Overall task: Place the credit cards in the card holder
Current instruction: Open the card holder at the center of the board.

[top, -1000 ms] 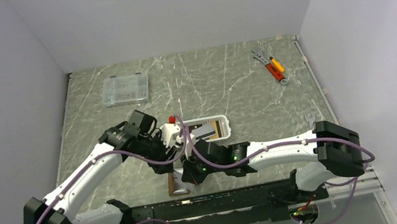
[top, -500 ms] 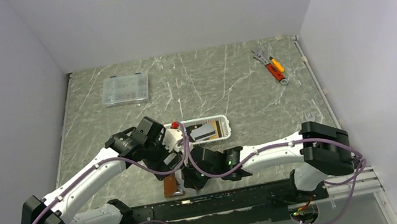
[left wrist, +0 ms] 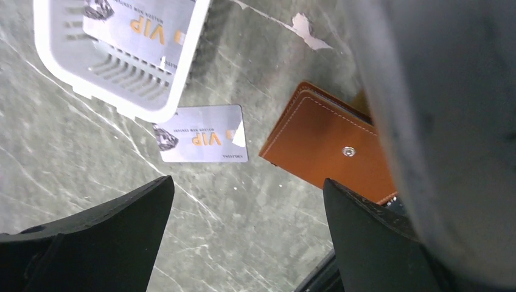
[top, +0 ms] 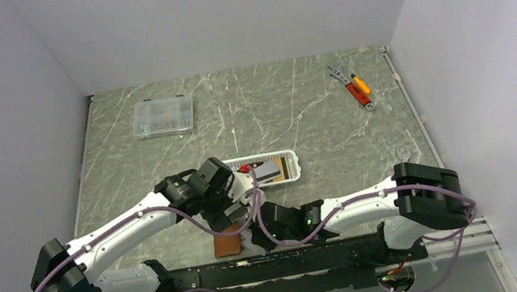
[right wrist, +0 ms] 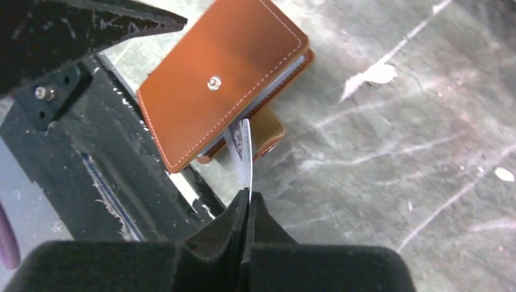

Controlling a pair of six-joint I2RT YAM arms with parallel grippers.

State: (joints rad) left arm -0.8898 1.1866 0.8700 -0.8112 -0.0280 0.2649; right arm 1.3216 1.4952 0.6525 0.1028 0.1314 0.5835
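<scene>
Left claw (left wrist: 243, 243): fingers spread wide, nothing between them. It hangs over the table (top: 296, 108), above the ground between basket and wallet.

Far left, at the back: clear box (top: 164, 116), well apart from the work.

Below the left claw, left side of its view: white basket (left wrist: 115, 100) with a grey card (left wrist: 137, 21) lying in it, gold "VIP" lettering. Just beside the basket's corner, flat on the table, a loose card (left wrist: 204, 141) of the same pattern, face up. I cannot tell whether more lie in the basket.

Centre: card holder (right wrist: 219, 79), brown leather, folded shut with the snap side up. It is at the near edge of the table, beside the black rail (top: 290, 260), close to the loose card but not touching it.

Right claw (right wrist: 248, 204): fingers pinched together on the held card (right wrist: 243, 152), seen edge-on. The card's far end meets the open side of the holder, under the top cover. Whether it has entered a slot I cannot tell.

Far right, back corner: small tools (top: 352, 86), one with an orange handle.

Progress, as judged: partway at best. One card is at the mouth and not seated. At least two more wait, one on the table and one in the basket. Pale edges show inside the holder, but any cards stowed there cannot be counted.
</scene>
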